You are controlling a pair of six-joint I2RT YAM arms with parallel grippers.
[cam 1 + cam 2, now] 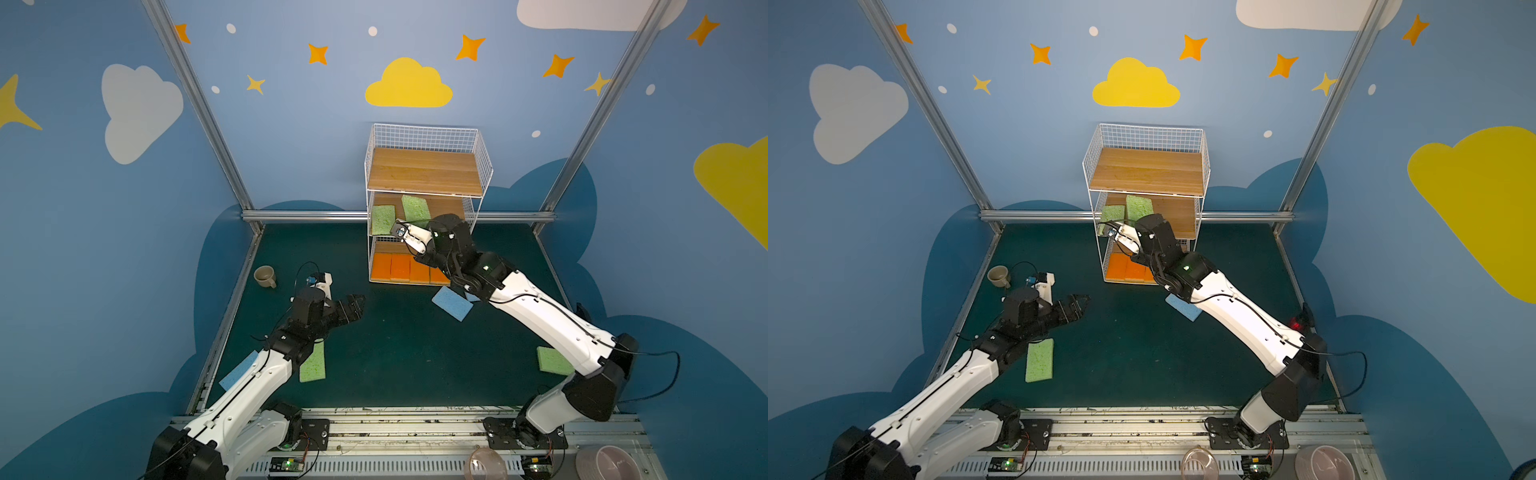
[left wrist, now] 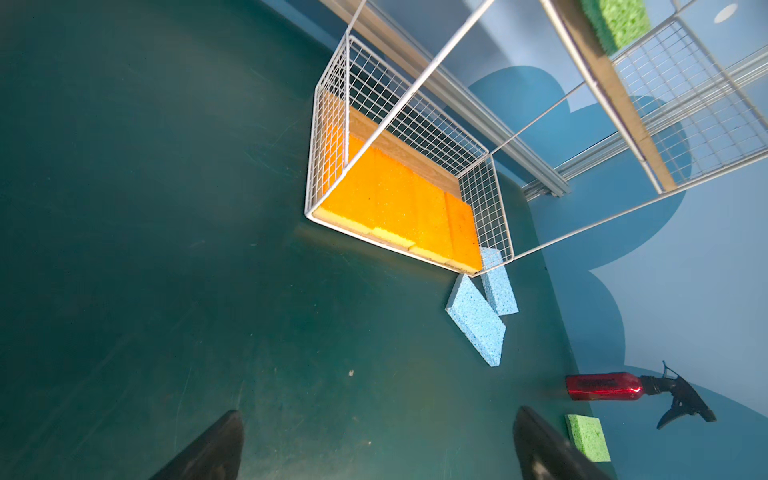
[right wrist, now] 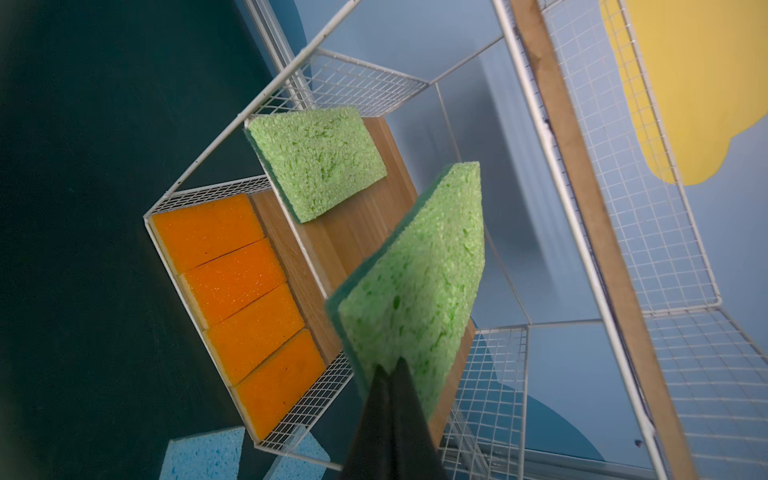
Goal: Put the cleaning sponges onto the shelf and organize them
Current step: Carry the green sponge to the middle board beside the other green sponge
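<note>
The shelf (image 1: pixel 424 170) stands at the back of the table, its top board bare. Several orange sponges (image 1: pixel 409 268) lie side by side on its bottom tier. One green sponge (image 3: pixel 320 162) lies flat on the middle board. My right gripper (image 3: pixel 390 365) is shut on another green sponge (image 3: pixel 419 291), holding it tilted over that middle board. Two blue sponges (image 2: pixel 476 320) lie by the shelf's front right corner, and a third (image 1: pixel 239 370) is partly under my left arm. Loose green sponges (image 1: pixel 312 363) (image 1: pixel 552 360) lie on the mat. My left gripper (image 2: pixel 380 415) hovers open and empty.
A brown mug (image 1: pixel 264 276) stands at the left by the wall. A red spray bottle (image 2: pixel 602 386) lies near the right wall. Two bowls (image 1: pixel 606 461) sit on the front rail. Blue walls close in the dark green mat (image 1: pixel 395 353) on three sides.
</note>
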